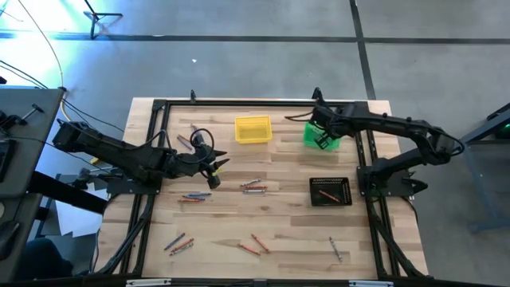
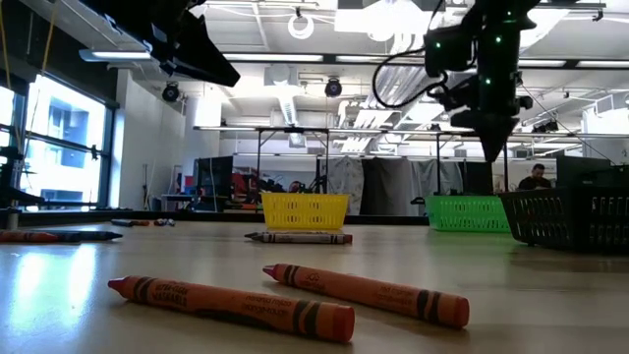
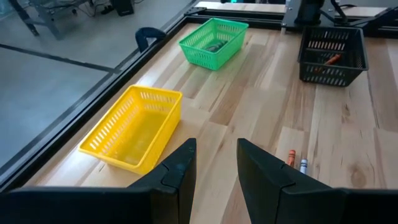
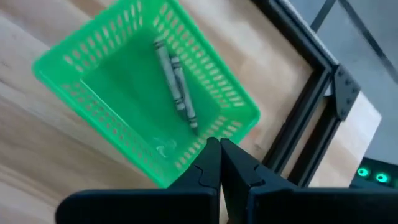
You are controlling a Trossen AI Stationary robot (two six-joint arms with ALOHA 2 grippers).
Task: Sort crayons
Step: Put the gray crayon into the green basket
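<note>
Your left gripper [image 1: 213,163] hangs w/ jaws apart, empty, above the table's left-center, holding still, not lining up on the loose crayons [image 1: 253,186] scattered mid-table and toward the near edge. Yellow bin [image 1: 253,130] looks empty; your right gripper [image 1: 323,137] sits pinched together over the green bin [image 4: 149,93], where two grey crayons [image 4: 176,87] lie.

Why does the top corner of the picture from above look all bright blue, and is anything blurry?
High view: blue-white glare floods the floor at its upper left. Low view: the two orange-red crayons nearest the camera look slightly soft; ceiling lights glare white. Right wrist view: the green bin is a little blurred.
</note>
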